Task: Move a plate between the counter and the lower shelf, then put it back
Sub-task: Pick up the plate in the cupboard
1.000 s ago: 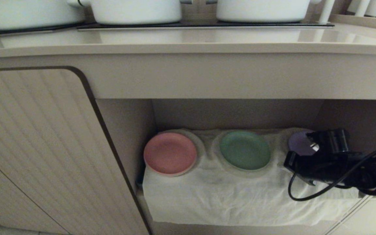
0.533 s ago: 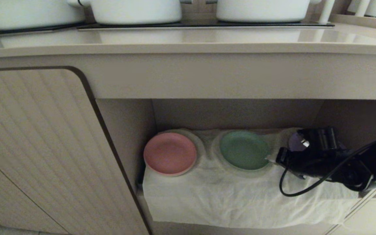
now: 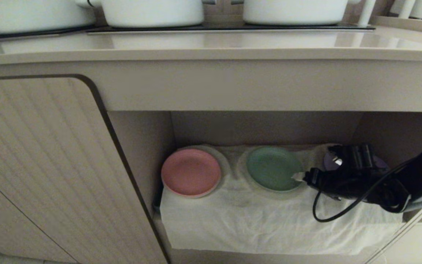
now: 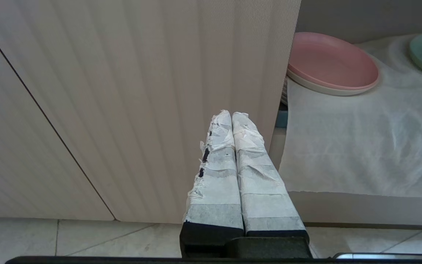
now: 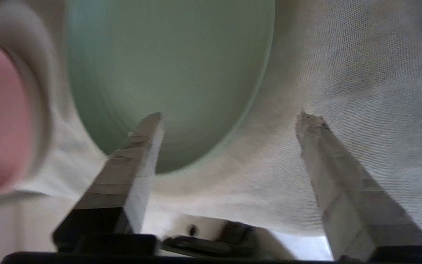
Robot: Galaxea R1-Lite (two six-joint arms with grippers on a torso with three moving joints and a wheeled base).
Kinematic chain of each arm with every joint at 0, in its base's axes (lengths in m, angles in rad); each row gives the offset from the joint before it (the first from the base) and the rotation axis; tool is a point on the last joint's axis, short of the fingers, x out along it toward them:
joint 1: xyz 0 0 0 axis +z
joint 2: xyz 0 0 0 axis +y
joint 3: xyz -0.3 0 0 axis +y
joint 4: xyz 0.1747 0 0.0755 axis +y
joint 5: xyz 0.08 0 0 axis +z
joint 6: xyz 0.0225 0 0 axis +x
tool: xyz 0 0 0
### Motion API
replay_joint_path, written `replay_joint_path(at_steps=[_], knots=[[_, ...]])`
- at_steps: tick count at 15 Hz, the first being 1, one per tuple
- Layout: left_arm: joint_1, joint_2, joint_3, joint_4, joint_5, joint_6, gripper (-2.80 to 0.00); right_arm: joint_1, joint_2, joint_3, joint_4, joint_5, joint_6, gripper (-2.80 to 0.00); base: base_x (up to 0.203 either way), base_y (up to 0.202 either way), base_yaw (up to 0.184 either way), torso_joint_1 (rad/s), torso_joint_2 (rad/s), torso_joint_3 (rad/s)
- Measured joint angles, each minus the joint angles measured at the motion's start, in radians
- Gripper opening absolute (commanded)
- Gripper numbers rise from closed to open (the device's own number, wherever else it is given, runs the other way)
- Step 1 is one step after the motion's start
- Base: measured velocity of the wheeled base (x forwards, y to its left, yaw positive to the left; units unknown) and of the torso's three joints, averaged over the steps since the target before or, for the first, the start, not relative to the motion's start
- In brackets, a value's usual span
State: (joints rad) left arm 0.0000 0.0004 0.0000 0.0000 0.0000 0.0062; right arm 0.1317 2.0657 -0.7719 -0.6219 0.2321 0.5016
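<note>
Mint-green round matte plate [image 3: 274, 168] lies on the white-clothed lower shelf [image 3: 255, 223]. My right claw [image 5: 229, 119] gapes, released, at its rim. Left claw [image 4: 231, 117] clenched.

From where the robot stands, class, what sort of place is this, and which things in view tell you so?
Most likely a kitchen: white pots stand on a black hob panel set in the counter, and coloured plates, pink plate and green plate, lie in the lower shelf beneath.

Kitchen: hob [image 3: 229, 27], pots [image 3: 152, 13], counter [image 3: 211, 46].
</note>
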Motion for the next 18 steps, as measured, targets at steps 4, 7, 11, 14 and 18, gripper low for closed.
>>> replay_joint_path(at_steps=[4, 7, 11, 14, 18], knots=[[0.000, 0.000, 0.000, 0.000, 0.000, 0.000, -2.80, 0.014, 0.010, -0.022, -0.012, 0.000, -0.027, 0.00, 0.000, 0.000, 0.000, 0.000, 0.00, 0.000], [0.000, 0.000, 0.000, 0.000, 0.000, 0.000, -2.80, 0.033, 0.012, -0.027, -0.014, -0.009, -0.028, 0.00, 0.000, 0.000, 0.000, 0.000, 0.00, 0.000], [0.000, 0.000, 0.000, 0.000, 0.000, 0.000, -2.80, 0.053, 0.022, -0.030, -0.045, -0.030, -0.027, 0.00, 0.000, 0.000, 0.000, 0.000, 0.00, 0.000], [0.000, 0.000, 0.000, 0.000, 0.000, 0.000, -2.80, 0.058, 0.030, -0.038, -0.049, -0.041, -0.027, 0.00, 0.000, 0.000, 0.000, 0.000, 0.00, 0.000], [0.000, 0.000, 0.000, 0.000, 0.000, 0.000, -2.80, 0.060, 0.048, -0.055, -0.062, -0.092, -0.025, 0.00, 0.000, 0.000, 0.000, 0.000, 0.00, 0.000]])
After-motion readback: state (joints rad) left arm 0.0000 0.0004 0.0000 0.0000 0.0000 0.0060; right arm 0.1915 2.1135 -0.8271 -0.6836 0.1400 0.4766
